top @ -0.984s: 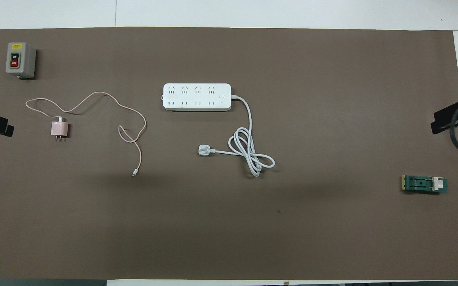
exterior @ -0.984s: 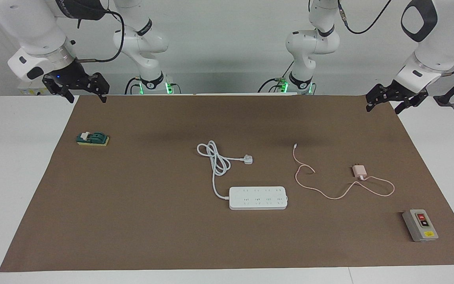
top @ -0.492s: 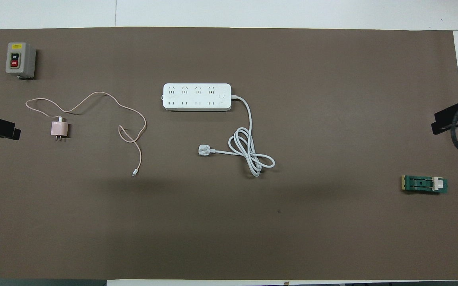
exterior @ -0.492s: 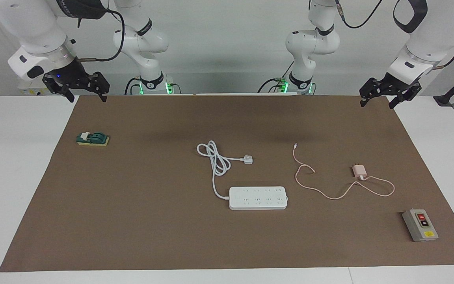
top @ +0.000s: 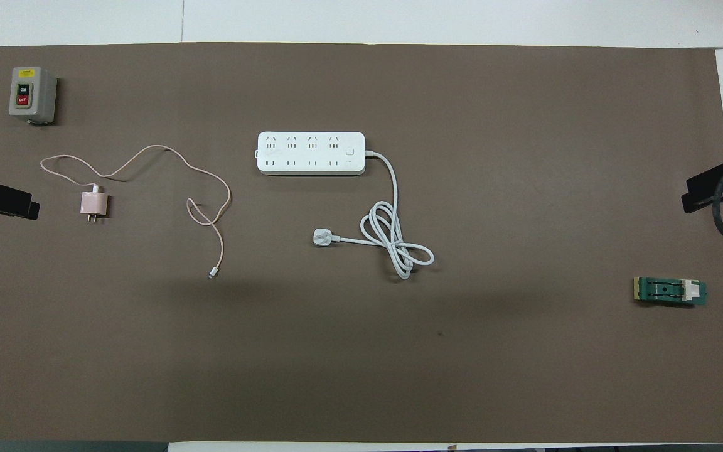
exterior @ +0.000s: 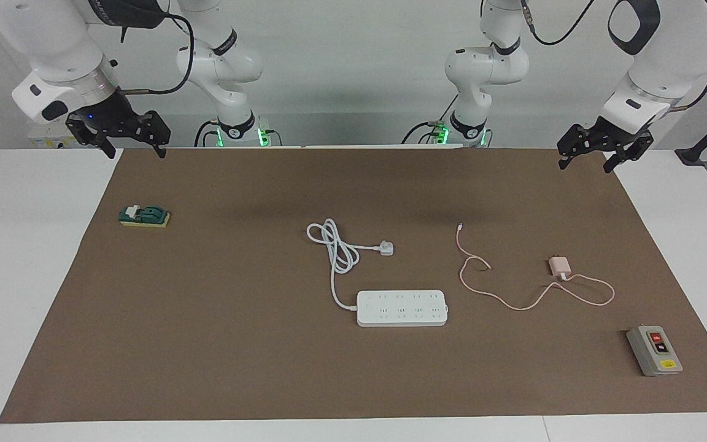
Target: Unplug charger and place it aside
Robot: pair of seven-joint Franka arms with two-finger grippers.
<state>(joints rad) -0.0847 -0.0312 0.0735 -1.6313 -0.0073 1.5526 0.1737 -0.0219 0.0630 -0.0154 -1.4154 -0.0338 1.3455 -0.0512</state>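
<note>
The pale pink charger (exterior: 560, 266) lies loose on the brown mat (exterior: 237, 344) toward the left arm's end, prongs pointing at the robots, plugged into nothing. Its thin pink cable (exterior: 513, 305) snakes toward the white power strip (exterior: 401, 307). It also shows in the overhead view (top: 94, 204). The strip's sockets are empty, and its white plug (exterior: 386, 248) lies nearer to the robots. My left gripper (exterior: 585, 163) is open and empty in the air over the mat's side edge nearest its base. One of its fingers (top: 7, 202) shows beside the charger from above. My right gripper (exterior: 135, 152) is open and empty, waiting over the mat's other side edge.
A grey on/off switch box (exterior: 654, 351) stands farther from the robots than the charger, at the left arm's end. A green knife switch (exterior: 145, 216) lies at the right arm's end. The strip's thick white cord (exterior: 336, 252) is coiled mid-mat.
My left gripper has risen and shifted a little inward toward the mat. The right gripper and everything on the mat have stayed put.
</note>
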